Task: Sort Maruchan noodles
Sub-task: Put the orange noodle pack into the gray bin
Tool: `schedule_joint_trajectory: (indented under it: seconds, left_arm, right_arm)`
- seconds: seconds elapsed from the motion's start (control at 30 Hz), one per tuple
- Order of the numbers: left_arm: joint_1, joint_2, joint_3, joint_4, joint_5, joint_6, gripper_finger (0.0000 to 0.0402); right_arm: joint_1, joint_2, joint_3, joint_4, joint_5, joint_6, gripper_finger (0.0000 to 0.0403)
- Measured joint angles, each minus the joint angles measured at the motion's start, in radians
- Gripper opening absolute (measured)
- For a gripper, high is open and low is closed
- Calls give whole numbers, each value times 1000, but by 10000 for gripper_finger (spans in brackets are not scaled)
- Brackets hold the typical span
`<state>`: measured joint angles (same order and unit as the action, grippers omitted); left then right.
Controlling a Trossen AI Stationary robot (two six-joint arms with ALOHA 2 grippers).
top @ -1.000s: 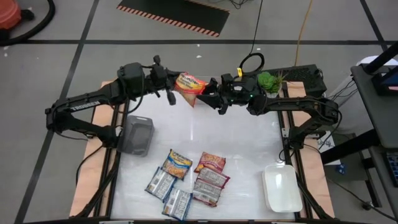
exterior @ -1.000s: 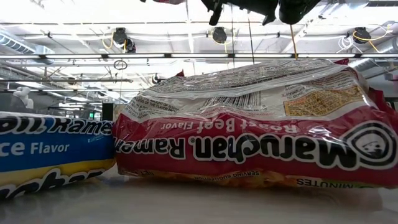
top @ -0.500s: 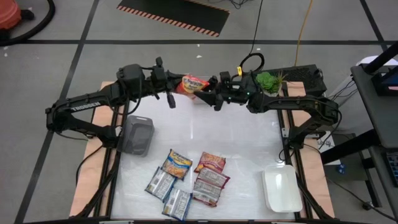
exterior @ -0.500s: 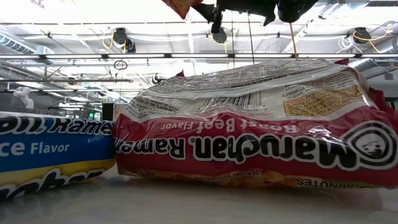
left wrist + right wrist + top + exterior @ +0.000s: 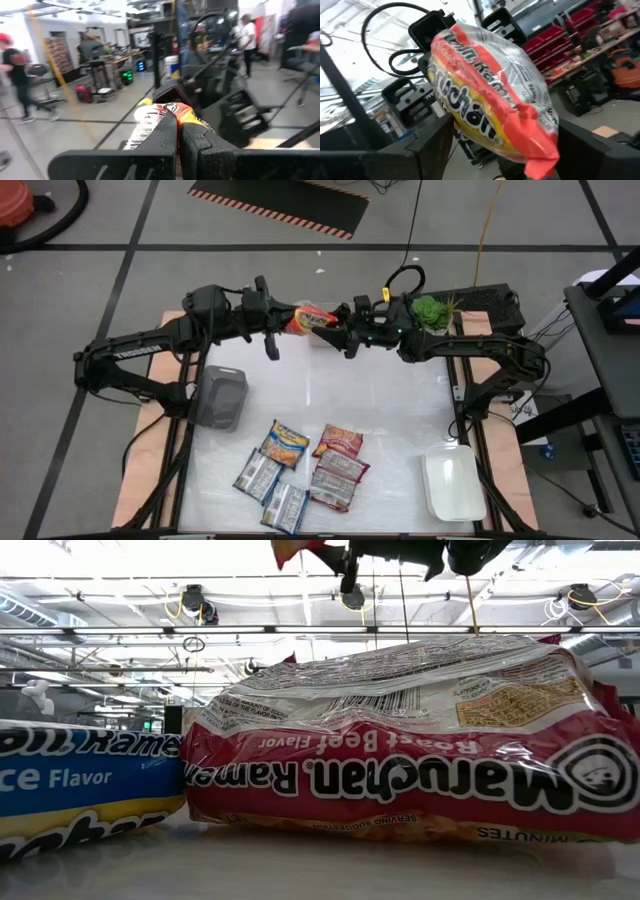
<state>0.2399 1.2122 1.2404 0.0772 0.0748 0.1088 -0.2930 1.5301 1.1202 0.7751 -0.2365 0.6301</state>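
Observation:
One orange-red noodle packet (image 5: 311, 318) hangs high over the table's far part between my two arms. My left gripper (image 5: 292, 321) is shut on it, coming from the table's left. My right gripper (image 5: 330, 329) faces it from the right and is open. In the right wrist view the packet (image 5: 490, 100) stands between that gripper's fingers with a gap on either side. Several more packets (image 5: 302, 470) lie in a loose pile on the near part of the table. The low view shows a maroon one (image 5: 400, 750) and a blue one (image 5: 80, 790) up close. My left gripper pinches the packet's end (image 5: 165, 114) nearest to it between its two shut fingers (image 5: 170, 140). The fingers run about level, coming from the table's left. The packet sticks out beyond the fingertips toward the right arm, lifted clear of the table.
A grey tray (image 5: 220, 396) sits at the table's left side and a white tray (image 5: 455, 485) at the near right. The middle of the table between the arms and the pile is bare. People and benches show in the room beyond.
The held packet has turned with my left gripper: its broad printed face pointed up before, and it now shows narrower, more edge-on. One of its corners has dipped into the top of the low view. Both arms have otherwise stayed in place.

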Motion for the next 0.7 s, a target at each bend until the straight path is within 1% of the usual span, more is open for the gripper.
schedule_joint_trajectory:
  seconds: [0.13, 0.2, 0.3, 0.47, 0.6, 0.7]
  left_arm:
    - [-22, -4, 0, 7, 12, -11, 1]
    - [-29, -12, 0, 9, 17, -13, 1]
    - [-36, -14, 0, 30, 23, -16, 1]
    - [-31, -21, 0, 48, 12, -17, 1]
    - [-25, -20, 0, 54, -2, -22, 1]
    - [-25, -20, 0, 83, -32, -29, 1]
  right_arm:
    - [0, 3, -4, 79, -52, -11, 291]
    - [6, 3, -4, 146, -54, -2, 291]
    - [7, 2, -4, 256, -80, 36, 284]
    - [7, 2, -4, 364, -94, 85, 261]
    - [12, 2, -4, 381, -175, 176, 242]
    - [35, 2, -4, 343, -234, 228, 233]
